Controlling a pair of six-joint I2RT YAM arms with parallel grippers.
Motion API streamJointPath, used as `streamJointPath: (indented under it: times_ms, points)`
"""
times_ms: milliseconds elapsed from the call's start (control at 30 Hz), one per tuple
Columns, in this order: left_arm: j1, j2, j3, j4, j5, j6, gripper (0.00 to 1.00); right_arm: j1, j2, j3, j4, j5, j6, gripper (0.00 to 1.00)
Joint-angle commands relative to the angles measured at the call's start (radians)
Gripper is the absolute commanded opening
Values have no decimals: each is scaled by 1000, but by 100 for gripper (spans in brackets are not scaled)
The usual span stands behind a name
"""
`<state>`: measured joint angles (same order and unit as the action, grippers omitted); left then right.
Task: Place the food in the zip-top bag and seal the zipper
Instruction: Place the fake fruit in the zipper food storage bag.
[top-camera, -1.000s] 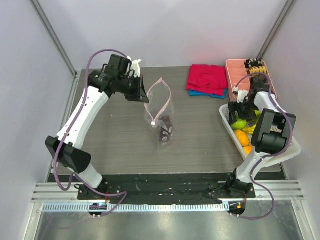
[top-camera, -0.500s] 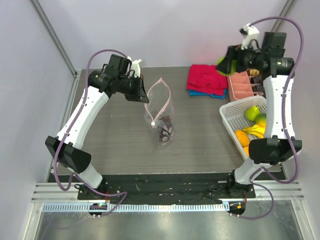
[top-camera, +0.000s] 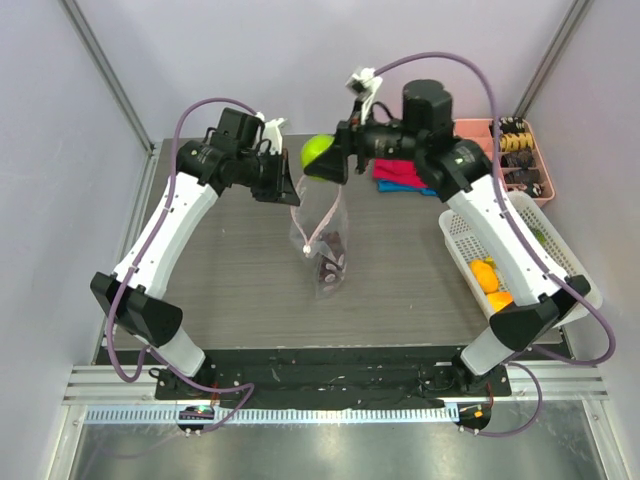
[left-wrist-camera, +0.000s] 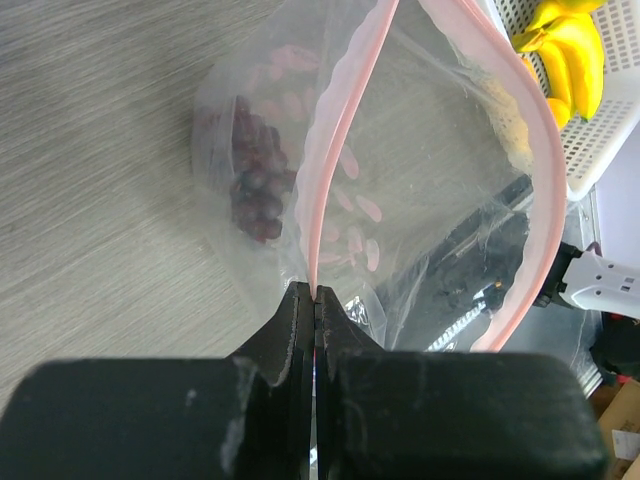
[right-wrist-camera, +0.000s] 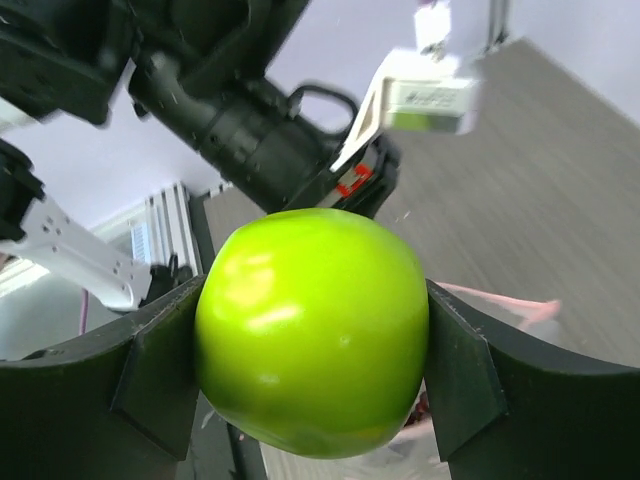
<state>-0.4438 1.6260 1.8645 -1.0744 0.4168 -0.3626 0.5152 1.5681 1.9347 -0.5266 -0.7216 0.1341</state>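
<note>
- Zip-top bag (top-camera: 322, 236): clear, crinkly film. It stands mid-table on the grey wood-grain table (top-camera: 220, 262), with its mouth raised and spread into a long loop.
- Zipper (left-wrist-camera: 345, 110): thin, pale pink, slightly wavy strip that rims the mouth. Its two sides are parted.
- Left gripper (left-wrist-camera: 315, 296): matte black fingers pressed flat together on one side of the zipper strip, holding that edge up.
- Grape bunch (left-wrist-camera: 255, 190): dark purple, knobbly cluster lying at the bottom of the bag and seen through the film.
- Green fruit (right-wrist-camera: 310, 325): round, glossy and smooth, apple-like. It sits squarely between the right gripper's fingers (right-wrist-camera: 160, 380), filling the gap from pad to pad.
- Right gripper (top-camera: 328, 163): black angular pads clamped on the green fruit. In the top view it is at the far end of the bag's mouth, close to the left gripper; its height over the mouth is unclear.
- White mesh basket (top-camera: 455, 240): perforated plastic, at the table's right. It holds the oranges (top-camera: 484, 273) and smooth yellow bananas (left-wrist-camera: 570, 50).
</note>
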Motion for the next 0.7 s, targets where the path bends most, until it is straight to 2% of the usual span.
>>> streamJointPath:
  times_ms: [0, 133, 167, 233, 267, 333, 533, 633, 667]
  points:
    - [-4, -5, 33, 13, 17, 2, 0, 94, 29, -71, 37, 103, -108, 49]
    - [-4, -5, 33, 14, 19, 2, 0, 126, 46, -106, 8, 183, -180, 52]
    - [-4, -6, 33, 13, 19, 2, 0, 129, 47, -109, -1, 223, -198, 55]
    - [-4, -9, 33, 11, 17, 2, 0, 132, 44, -117, -39, 261, -244, 70]
    - [-4, -9, 33, 13, 17, 2, 0, 131, 41, -118, -55, 283, -257, 86]
    - [-4, -9, 33, 14, 17, 2, 0, 131, 27, -118, -96, 315, -280, 98]
    - [-4, 1, 39, 13, 20, 8, 0, 129, -36, -89, -144, 346, -277, 100]
    - [-6, 5, 41, 11, 19, 13, 0, 60, -65, -86, -171, 334, -258, 100]
    - [-4, 6, 42, 11, 19, 13, 0, -5, -68, -85, -187, 321, -255, 100]
